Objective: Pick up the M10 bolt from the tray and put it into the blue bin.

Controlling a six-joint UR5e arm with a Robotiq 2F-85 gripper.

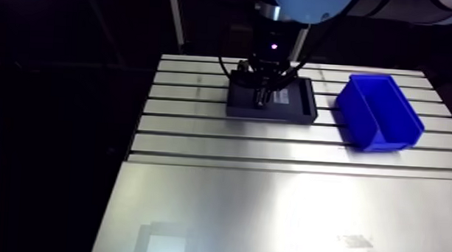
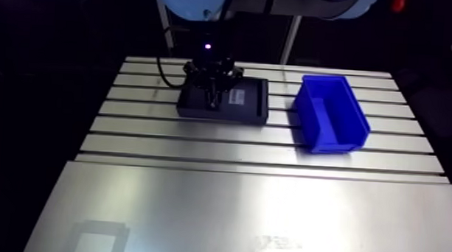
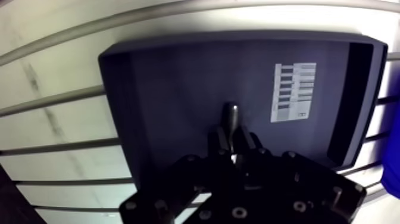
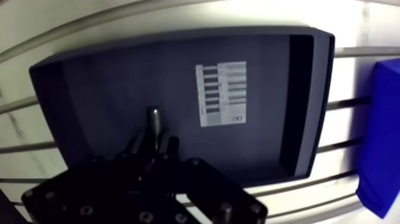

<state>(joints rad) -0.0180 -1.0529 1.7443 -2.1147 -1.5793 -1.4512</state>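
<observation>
Slotted aluminium table [image 1: 283, 212] fills the foreground, its bare plate giving way further back to the grooved part where the work sits. On the grooves lies a dark, shallow tray [image 3: 166, 95] with rounded corners and a low wall all round. Over its middle is the bolt [image 3: 231, 114], a short, dull grey metal pin with a rounded, slightly shiny free end and no clear thread to be made out. Its long axis lines up with the fingers; the free end points straight ahead of them, down toward the tray floor. Whether it touches the tray floor or is lifted off it cannot be told. The gripper [image 3: 233, 140] has its two jaws drawn close together and pressed on the bolt's near end, one on each side. In the arm view the wrist comes down from the top edge under a light-blue joint cap [image 1: 309, 3], and the gripper points down over the tray. Beside the bolt, a white printed label [image 3: 294, 92] lies flat on the tray floor. Further right, apart from the tray, the blue bin [image 2: 335, 144] stands on the grooves, open side up.
</observation>
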